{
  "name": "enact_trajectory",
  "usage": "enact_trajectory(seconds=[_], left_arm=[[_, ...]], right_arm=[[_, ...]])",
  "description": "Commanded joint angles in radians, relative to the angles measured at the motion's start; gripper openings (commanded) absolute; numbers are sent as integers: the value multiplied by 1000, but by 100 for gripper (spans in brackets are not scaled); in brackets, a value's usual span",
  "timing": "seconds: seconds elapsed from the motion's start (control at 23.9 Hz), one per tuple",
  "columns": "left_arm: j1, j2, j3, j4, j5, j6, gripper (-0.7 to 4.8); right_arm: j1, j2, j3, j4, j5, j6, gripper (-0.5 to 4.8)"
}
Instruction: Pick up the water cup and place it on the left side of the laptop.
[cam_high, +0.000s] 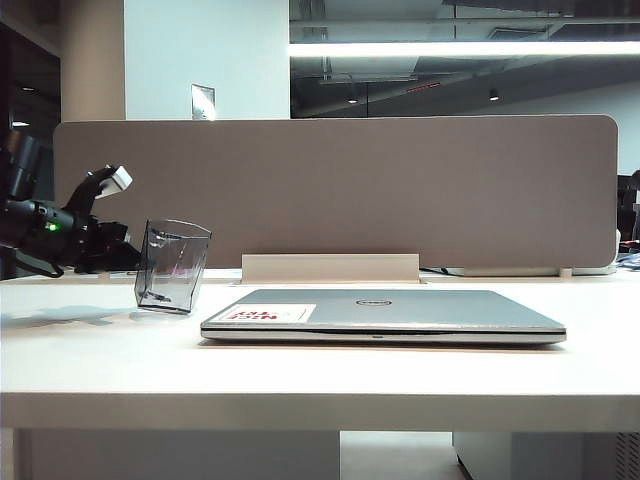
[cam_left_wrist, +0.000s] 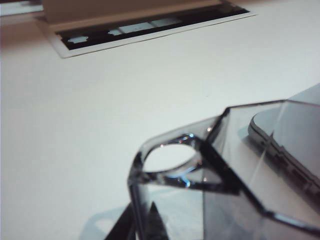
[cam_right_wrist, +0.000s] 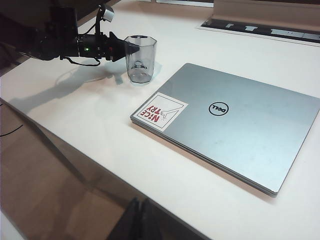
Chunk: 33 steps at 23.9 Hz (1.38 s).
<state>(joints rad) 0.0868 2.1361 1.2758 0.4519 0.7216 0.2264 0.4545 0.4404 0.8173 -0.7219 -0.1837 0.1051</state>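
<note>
We see water cup (cam_high: 172, 266) tilted near table (cam_high: 100, 360) left edge, touching L gripper (cam_right_wrist: 131, 48) tips, jaws narrow, grip unclear; laptop (cam_high: 385, 315) just beside; R gripper (cam_right_wrist: 141, 220) shut, far.

Worktop (cam_high: 90, 370) left of and before laptop (cam_high: 400, 312) left bare; passage blocked by water cup (cam_high: 172, 266) at laptop's left rear corner; divider panel (cam_high: 335, 190) behind.

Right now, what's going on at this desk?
The left claw is shut on the water cup, gripping its wall. The cup is held tilted at the white table, just off the left side of the closed laptop, near the stickered corner. Whether it has fully touched down is hard to tell. The right claw hangs shut above the table's front edge, away from both, holding nothing.
</note>
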Motion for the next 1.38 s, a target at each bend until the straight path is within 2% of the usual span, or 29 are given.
enact_trajectory(seconds=[0.04, 0.42, 0.5, 0.75, 0.96, 1.05, 1.38], left_arm=[[2, -2, -2, -40, -2, 1, -6], [2, -4, -1, -42, 29, 1, 0], [2, -4, -1, -47, 44, 1, 31], [3, -11, -1, -63, 72, 1, 31], [10, -62, 0, -136, 72, 2, 36], [13, -79, 0, -172, 72, 2, 64], [21, -97, 0, -294, 64, 6, 66]], right_arm=[[1, -1, 1, 8, 6, -1, -7], [1, -1, 1, 8, 6, -1, -7], [1, -1, 1, 8, 6, -1, -7], [1, -1, 1, 8, 6, -1, -7], [1, -1, 1, 8, 6, -1, -7], [1, -1, 1, 8, 6, -1, -7], [1, -2, 1, 8, -2, -1, -7]])
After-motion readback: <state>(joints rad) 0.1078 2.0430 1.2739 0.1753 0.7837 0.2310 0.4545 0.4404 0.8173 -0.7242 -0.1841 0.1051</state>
